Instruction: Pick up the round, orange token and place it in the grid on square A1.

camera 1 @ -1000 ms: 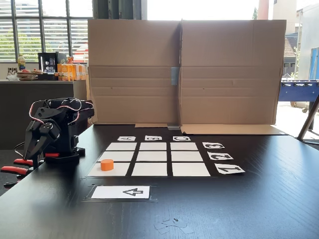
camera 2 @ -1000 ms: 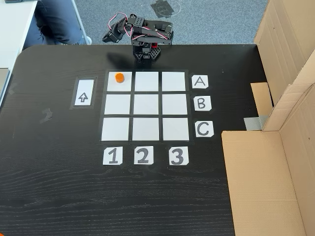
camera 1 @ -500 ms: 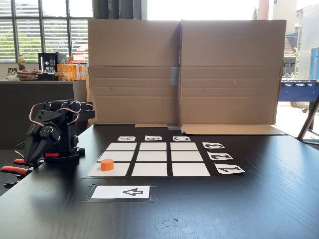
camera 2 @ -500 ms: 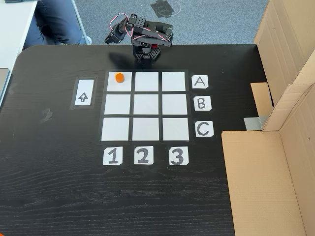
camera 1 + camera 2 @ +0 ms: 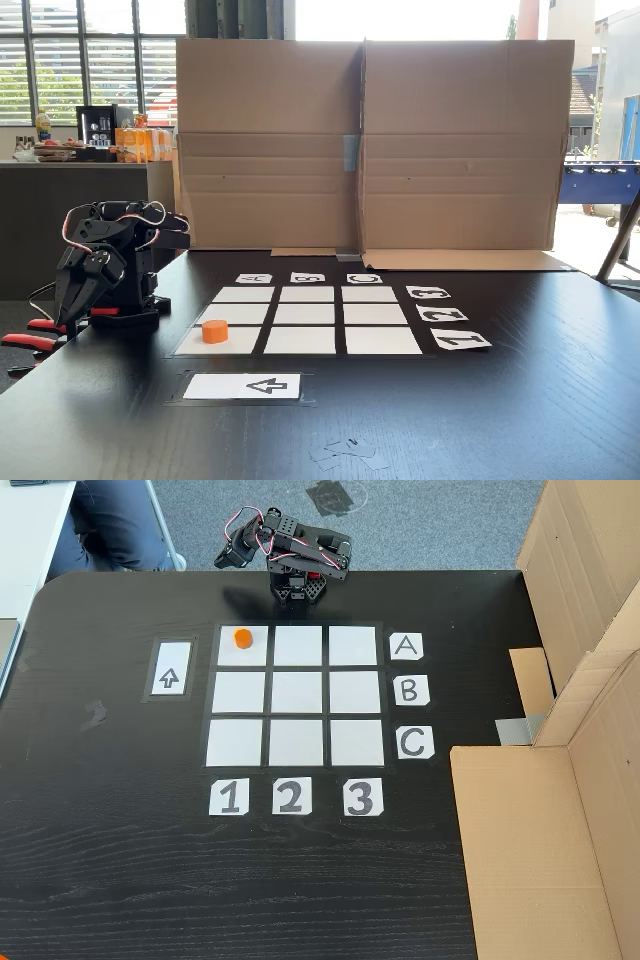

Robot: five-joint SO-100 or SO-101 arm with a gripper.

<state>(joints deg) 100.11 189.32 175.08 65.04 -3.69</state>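
The orange token (image 5: pixel 214 330) (image 5: pixel 241 637) rests flat on square A1 (image 5: pixel 238 343) (image 5: pixel 251 653), the corner cell of the grid (image 5: pixel 308 314) (image 5: pixel 297 692) nearest the arm, toward that cell's edge. The black arm is folded up over its base at the table edge. Its gripper (image 5: pixel 72 303) (image 5: pixel 222 558) hangs off to the side, well apart from the token, and looks shut with nothing in it.
A white card with a black arrow (image 5: pixel 243 386) (image 5: pixel 170 669) lies beside the grid. Tall cardboard walls (image 5: pixel 370 150) (image 5: pixel 560 830) stand along one table side. Red clamps (image 5: pixel 35 335) hold the arm's base. A person's legs (image 5: pixel 115 520) show past the table corner.
The arm has stayed folded over its base, with hardly any movement. The token has stayed on its cell.
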